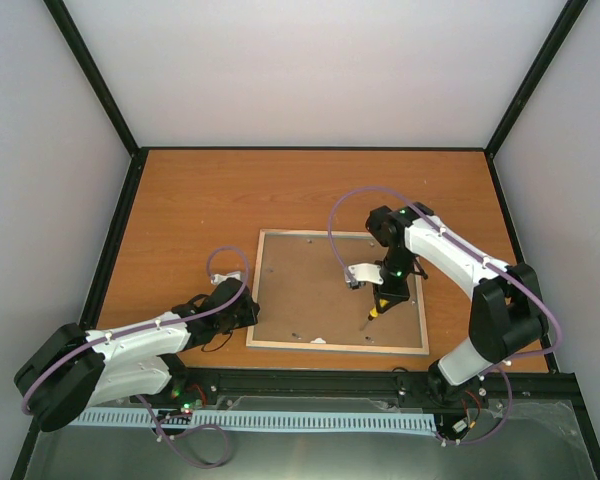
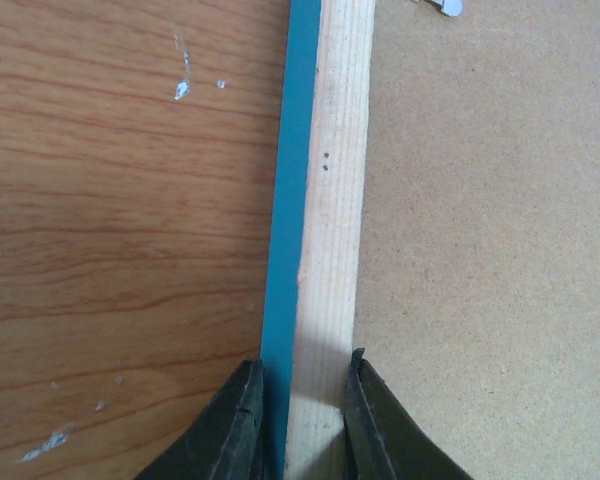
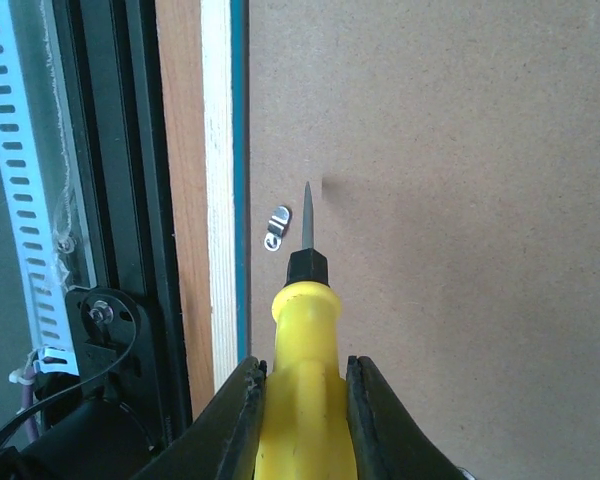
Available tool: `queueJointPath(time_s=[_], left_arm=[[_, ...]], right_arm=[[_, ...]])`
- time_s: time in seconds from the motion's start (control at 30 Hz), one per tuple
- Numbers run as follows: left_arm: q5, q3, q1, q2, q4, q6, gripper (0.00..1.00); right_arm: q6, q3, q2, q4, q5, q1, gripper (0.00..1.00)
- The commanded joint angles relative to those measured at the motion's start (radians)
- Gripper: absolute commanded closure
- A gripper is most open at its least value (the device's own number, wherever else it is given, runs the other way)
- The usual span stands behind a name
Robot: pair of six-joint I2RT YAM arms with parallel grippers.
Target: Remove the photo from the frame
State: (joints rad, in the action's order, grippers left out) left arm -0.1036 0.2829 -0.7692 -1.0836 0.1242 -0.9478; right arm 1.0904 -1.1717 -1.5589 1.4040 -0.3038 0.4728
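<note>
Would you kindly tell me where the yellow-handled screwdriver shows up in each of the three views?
Top external: the screwdriver is right of centre, low, sticking out of the right pincer.
Left wrist: not in it.
Right wrist: bottom centre, held in that pincer, blade pointing up.
Shared landmark: the frame, whose pale wood rail shows in all three.

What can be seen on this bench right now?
Light-blue-bordered, pale wood-edged picture frame: one, face down mid-table.
Plain brown backing board: one, inside the frame.
Small silver metal clips: at least two, on the board near its edges.
Yellow-handled screwdriver: one, tip beside a clip.
Orange-brown wooden table: one, under everything.
Left tool: black, clamped on the frame's left edge.
Right tool: black, gripping the screwdriver's handle.
</note>
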Motion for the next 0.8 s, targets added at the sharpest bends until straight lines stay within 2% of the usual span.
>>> queueJointPath(time_s=[0.0,0.1,0.3,0.77], left_arm=[[-0.001,-0.031,0.002,-0.019,0.045,-0.053,0.99],[-0.001,-0.031,0.002,-0.021,0.045,-0.052,0.99],[0.001,-0.032,0.003,-0.018,0.045,-0.052,0.99],[0.001,-0.033,0.003,-0.016,0.045,-0.052,0.99]], right_arm=[[0.014,-0.026,0.024,0.054,-0.058,0.007,0.97],[0.021,0.008,0.039,0.072,-0.084,0.024,0.97],[-0.039,0.078,0.019,0.027,-0.018,0.038,0.97],[-0.135,0.06,0.023,-0.052,0.134,0.026,0.97]])
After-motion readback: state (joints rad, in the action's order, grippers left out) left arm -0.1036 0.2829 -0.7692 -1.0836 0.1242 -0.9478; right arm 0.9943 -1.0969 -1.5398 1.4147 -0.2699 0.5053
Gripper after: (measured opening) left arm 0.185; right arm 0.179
